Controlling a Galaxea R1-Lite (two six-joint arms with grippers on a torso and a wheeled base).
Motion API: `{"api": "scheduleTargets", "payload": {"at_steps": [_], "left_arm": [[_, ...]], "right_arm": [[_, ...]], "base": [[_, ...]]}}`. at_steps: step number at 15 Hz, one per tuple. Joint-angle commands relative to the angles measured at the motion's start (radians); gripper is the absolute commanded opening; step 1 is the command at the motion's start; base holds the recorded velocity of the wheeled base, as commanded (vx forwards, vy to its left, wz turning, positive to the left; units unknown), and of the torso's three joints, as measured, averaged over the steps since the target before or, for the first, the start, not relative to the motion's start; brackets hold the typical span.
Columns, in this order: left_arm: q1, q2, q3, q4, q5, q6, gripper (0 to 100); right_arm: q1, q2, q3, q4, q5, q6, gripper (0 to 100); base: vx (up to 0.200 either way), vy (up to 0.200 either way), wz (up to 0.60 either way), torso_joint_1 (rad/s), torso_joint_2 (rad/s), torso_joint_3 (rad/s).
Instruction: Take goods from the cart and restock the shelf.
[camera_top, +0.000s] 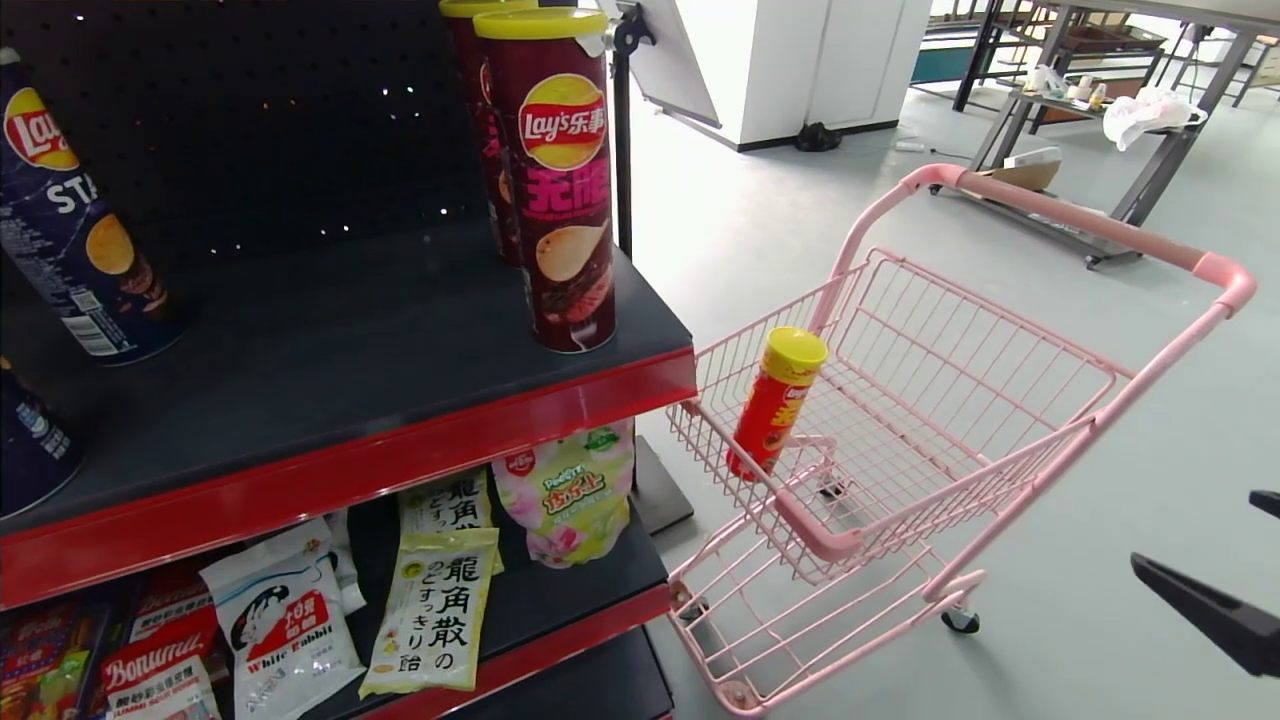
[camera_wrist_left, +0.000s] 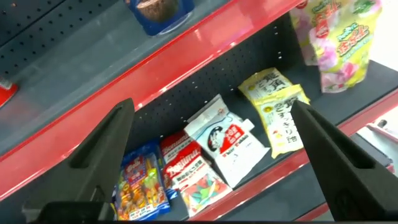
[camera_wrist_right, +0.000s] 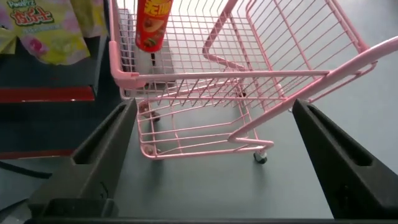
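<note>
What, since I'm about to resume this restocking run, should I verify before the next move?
1. Red can in the pink cart, tilted: ok.
2. Right gripper open and empty: ok.
3. Left gripper open and empty: ok.
4. Right gripper close to the red can: not ok, it is apart from it, across the cart.
5. Free spot on the upper shelf beside the maroon cans: ok.
6. Cart secured against rolling: cannot tell.

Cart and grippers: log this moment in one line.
cart: red can in basket | left gripper: open, before lower shelf | right gripper: open, before cart
</note>
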Motion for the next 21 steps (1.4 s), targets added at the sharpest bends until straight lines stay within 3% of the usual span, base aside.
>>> {"api": "scheduleTargets", "payload": {"at_steps": [1, 3, 6, 8, 11, 16, 21], "left_arm": [[0.000, 0.002, 0.001, 0.000, -0.015, -0.009, 100], [0.000, 0.008, 0.012, 0.002, -0.020, -0.042, 100], [0.001, 0.036, 0.012, 0.002, -0.020, -0.051, 100], [0.000, 0.085, -0.005, 0.002, -0.043, -0.124, 100], [0.000, 0.116, -0.018, 0.000, -0.046, -0.127, 100], [0.001, 0.128, -0.019, 0.000, -0.038, -0.123, 100], [0.001, 0.128, -0.022, 0.000, -0.035, -0.121, 100]], "right_arm": [[0.059, 0.354, -0.183, -0.007, 0.031, 0.055, 100], [0.071, 0.567, -0.268, -0.131, 0.037, 0.058, 100], [0.111, 0.819, -0.340, -0.335, 0.141, 0.104, 100], [0.194, 0.911, -0.409, -0.367, 0.212, 0.225, 100], [0.206, 1.035, -0.509, -0.387, 0.224, 0.253, 100], [0.200, 1.155, -0.567, -0.485, 0.237, 0.256, 100], [0.196, 1.244, -0.664, -0.488, 0.250, 0.259, 100]], "base": [[0.000, 0.000, 0.00, 0.000, 0.00, 0.000], [0.000, 0.000, 0.00, 0.000, 0.00, 0.000], [0.000, 0.000, 0.00, 0.000, 0.00, 0.000], [0.000, 0.000, 0.00, 0.000, 0.00, 0.000], [0.000, 0.000, 0.00, 0.000, 0.00, 0.000], [0.000, 0.000, 0.00, 0.000, 0.00, 0.000], [0.000, 0.000, 0.00, 0.000, 0.00, 0.000]]}}
